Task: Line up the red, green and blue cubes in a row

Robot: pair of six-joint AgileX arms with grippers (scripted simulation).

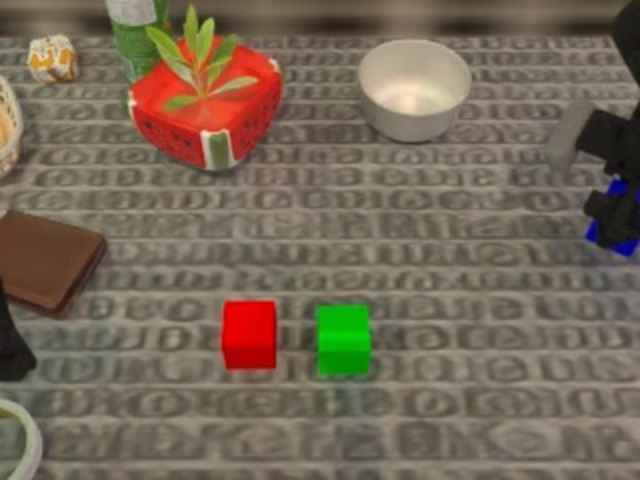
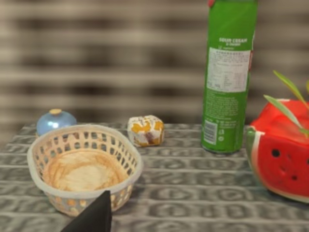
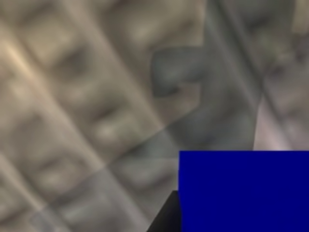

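Watching the right gripper point(image 1: 615, 215) at the right edge of the top view: jaws look clamped on the blue cube point(image 1: 612, 232), mostly hidden by the fingers. Risk, imo: the cube slips or twists in the grip, or gets set too close and nudges the green cube point(image 1: 343, 339). Red cube point(image 1: 249, 334) and green sit side by side, lower centre, small gap btwn them; all plain, solid colour. Left gripper point(image 1: 12, 345) parked at left edge, jaws can't tell.
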